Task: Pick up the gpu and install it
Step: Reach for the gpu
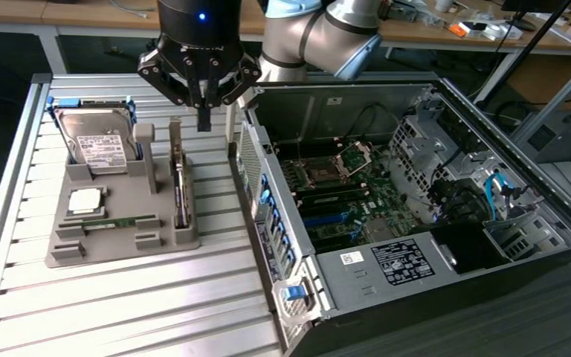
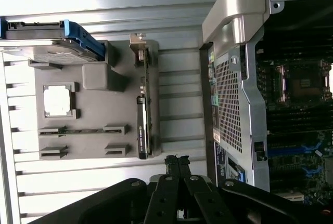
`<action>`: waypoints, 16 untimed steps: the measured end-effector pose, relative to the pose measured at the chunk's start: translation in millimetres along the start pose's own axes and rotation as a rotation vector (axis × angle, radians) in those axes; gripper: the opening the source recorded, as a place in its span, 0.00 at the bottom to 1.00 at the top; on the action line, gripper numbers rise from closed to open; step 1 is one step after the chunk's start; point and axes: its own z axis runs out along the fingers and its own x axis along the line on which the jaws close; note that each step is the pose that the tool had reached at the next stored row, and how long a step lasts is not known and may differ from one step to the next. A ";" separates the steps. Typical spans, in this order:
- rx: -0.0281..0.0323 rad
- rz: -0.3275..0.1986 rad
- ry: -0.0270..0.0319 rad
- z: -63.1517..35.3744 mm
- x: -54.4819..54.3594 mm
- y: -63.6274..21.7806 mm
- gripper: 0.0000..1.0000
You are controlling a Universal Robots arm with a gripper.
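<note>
The pick has not begun, by my reading. The gripper [image 1: 204, 119], fingers pressed together on nothing, hangs in the exterior view's upper left, above the gap between the gpu [image 1: 179, 182] and the computer case. The card stands on edge in the grey holder tray [image 1: 102, 249], beside the open computer case [image 1: 256, 171]. Grasping it calls for spread fingers squared to its thin top edge.
</note>
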 end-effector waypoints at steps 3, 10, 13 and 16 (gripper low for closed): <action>0.0001 0.000 -0.0001 0.0 2.0 -0.2 0.11; 0.0002 0.000 -0.0001 -0.1 7.6 -0.6 0.11; 0.0003 0.000 0.0000 -0.2 9.7 -0.7 0.11; 0.0004 0.000 -0.0001 -0.2 12.3 -0.9 0.11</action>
